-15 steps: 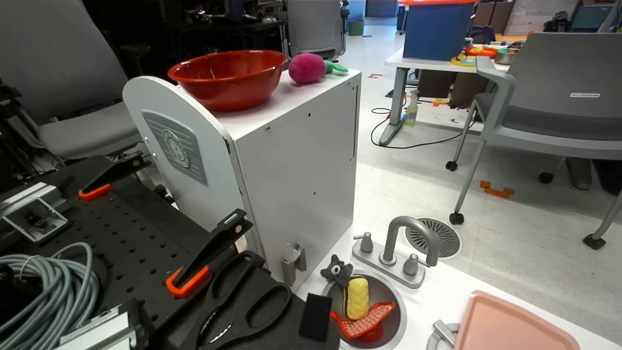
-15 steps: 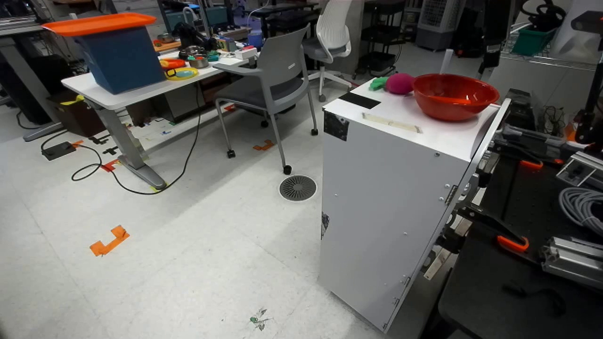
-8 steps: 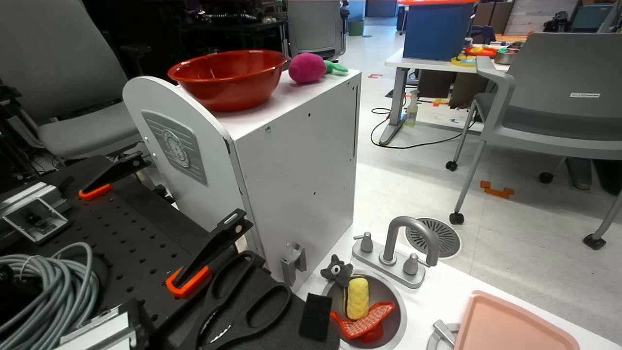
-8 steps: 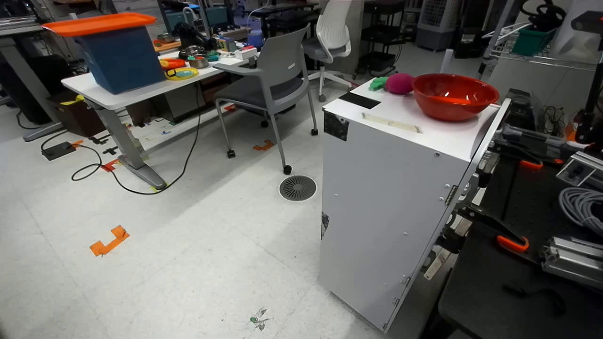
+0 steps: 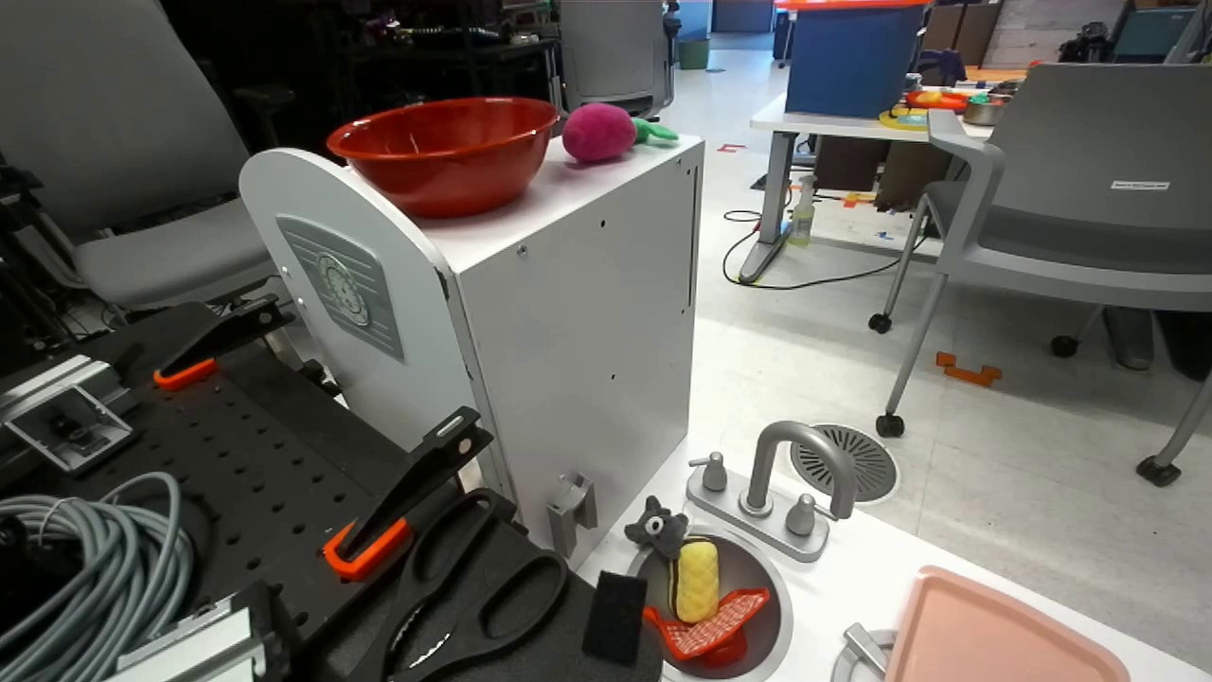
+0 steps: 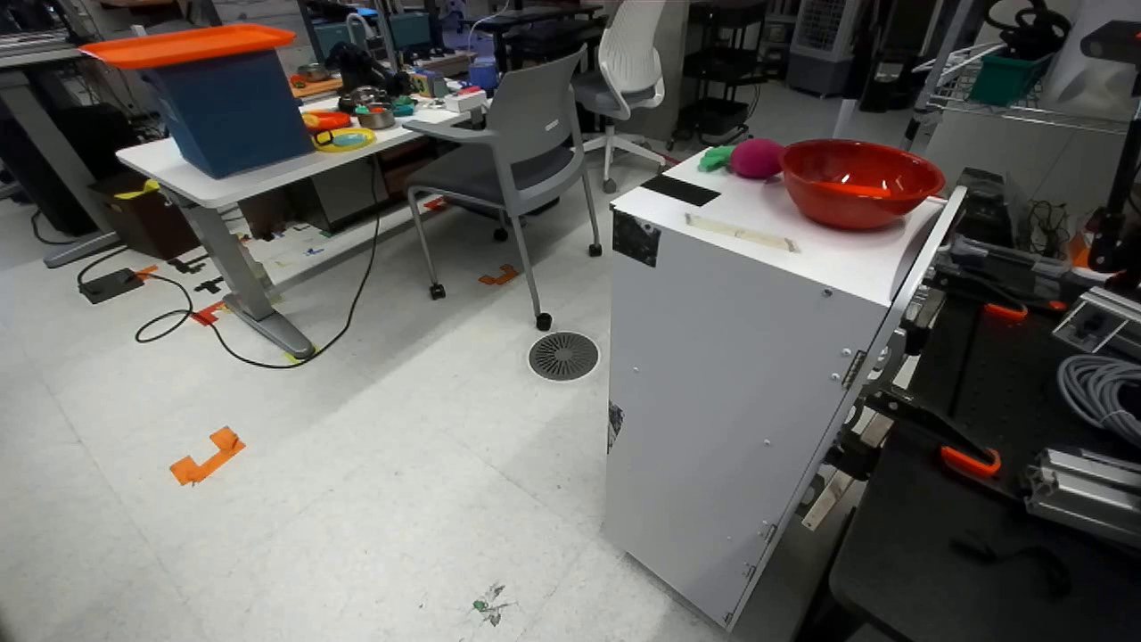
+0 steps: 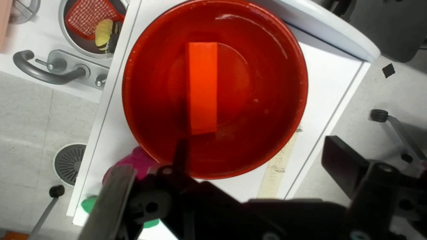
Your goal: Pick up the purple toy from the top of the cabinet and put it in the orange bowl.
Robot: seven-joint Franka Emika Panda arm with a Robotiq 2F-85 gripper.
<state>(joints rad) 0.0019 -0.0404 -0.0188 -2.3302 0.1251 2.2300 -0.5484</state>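
Observation:
The purple toy, magenta with a green part, lies on top of the white cabinet beside the orange bowl. Both exterior views show toy, bowl and cabinet. An orange block lies inside the bowl in the wrist view. My gripper is open and empty, its fingers wide apart. It is above the cabinet top, over the bowl's edge. Gripper parts hide much of the toy at lower left. The gripper is out of both exterior views.
The cabinet's rounded door rises above the top's edge beside the bowl. A low counter with a tap, a sink with small toys and a pink tray adjoins the cabinet. A black pegboard table carries clamps.
The toy, bowl and cabinet have not moved. In an exterior view a dark shape in the background behind the bowl has shifted left, showing more of the wire shelf.

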